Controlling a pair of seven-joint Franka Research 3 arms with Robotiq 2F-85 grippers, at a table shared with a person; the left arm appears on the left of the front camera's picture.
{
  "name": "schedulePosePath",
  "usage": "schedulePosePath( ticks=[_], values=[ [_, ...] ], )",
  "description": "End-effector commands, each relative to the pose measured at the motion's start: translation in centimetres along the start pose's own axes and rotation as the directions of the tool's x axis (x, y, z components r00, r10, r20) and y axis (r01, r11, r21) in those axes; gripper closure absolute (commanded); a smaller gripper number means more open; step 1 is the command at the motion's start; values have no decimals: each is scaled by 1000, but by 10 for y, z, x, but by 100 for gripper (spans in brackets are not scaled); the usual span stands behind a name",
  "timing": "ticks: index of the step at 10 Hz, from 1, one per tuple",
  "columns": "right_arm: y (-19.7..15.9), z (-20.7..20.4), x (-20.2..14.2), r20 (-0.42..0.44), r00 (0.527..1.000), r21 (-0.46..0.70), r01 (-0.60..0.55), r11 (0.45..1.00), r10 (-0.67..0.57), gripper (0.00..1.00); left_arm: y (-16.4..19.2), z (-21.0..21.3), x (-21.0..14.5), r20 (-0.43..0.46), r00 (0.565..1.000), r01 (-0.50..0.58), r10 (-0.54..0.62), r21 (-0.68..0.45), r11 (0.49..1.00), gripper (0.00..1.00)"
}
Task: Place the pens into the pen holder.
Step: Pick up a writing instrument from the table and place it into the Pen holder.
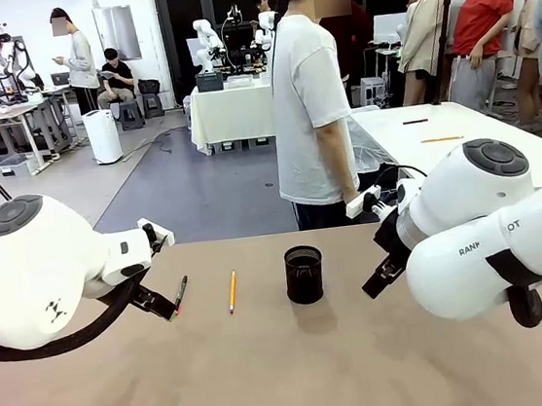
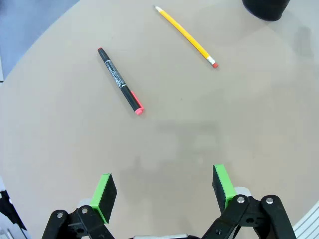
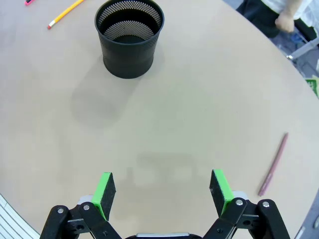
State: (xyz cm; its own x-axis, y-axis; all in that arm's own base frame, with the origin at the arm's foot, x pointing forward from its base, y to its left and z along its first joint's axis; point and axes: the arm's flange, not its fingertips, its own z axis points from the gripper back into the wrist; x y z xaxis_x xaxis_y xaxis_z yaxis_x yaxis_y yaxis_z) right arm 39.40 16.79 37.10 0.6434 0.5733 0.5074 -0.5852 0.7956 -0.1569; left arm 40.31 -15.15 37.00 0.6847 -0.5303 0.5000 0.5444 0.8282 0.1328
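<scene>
Now, you see the holder (image 1: 305, 275) standing upright near the middle of the table (image 1: 273, 389). To its left in the front view lies the pencil (image 1: 232, 292), and further left the black pen (image 1: 179, 295) with red ends. These two lie apart, both flat on the table.

The left jaws stand wide open and grip nothing. They hang over bare table, with the black pen and the pencil ahead of them.

The right jaws are wide open too, with nothing between them, and the holder is ahead of them. In the right wrist view a dark red pen (image 3: 273, 164) lies flat on the table, to the right of these jaws.

A person (image 1: 311, 110) stands at the far side.
</scene>
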Motion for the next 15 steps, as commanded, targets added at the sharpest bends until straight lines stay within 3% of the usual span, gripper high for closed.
schedulePosePath(
  ticks=[1,6,7,12,14,15],
  values=[
    [0,0,0,0,1000,0,1,1000,-1,0,0,0,0,0,1000,0,0,0,1000,0],
    [0,0,0,0,1000,0,1,1000,-1,0,0,0,0,0,1000,0,0,0,1000,0],
    [0,0,0,0,1000,0,0,1000,0,0,-1,-1,-4,28,999,46,-45,-28,999,0],
    [40,13,6,-145,989,-192,-30,981,2,0,-23,17,-44,184,971,170,-154,-74,983,0],
    [60,17,17,-195,980,-180,12,984,-47,0,-27,21,-56,174,964,211,-202,-37,977,0],
    [24,17,0,-131,991,-158,-33,987,12,0,-37,8,20,159,976,161,-151,-52,986,0]
  ],
)
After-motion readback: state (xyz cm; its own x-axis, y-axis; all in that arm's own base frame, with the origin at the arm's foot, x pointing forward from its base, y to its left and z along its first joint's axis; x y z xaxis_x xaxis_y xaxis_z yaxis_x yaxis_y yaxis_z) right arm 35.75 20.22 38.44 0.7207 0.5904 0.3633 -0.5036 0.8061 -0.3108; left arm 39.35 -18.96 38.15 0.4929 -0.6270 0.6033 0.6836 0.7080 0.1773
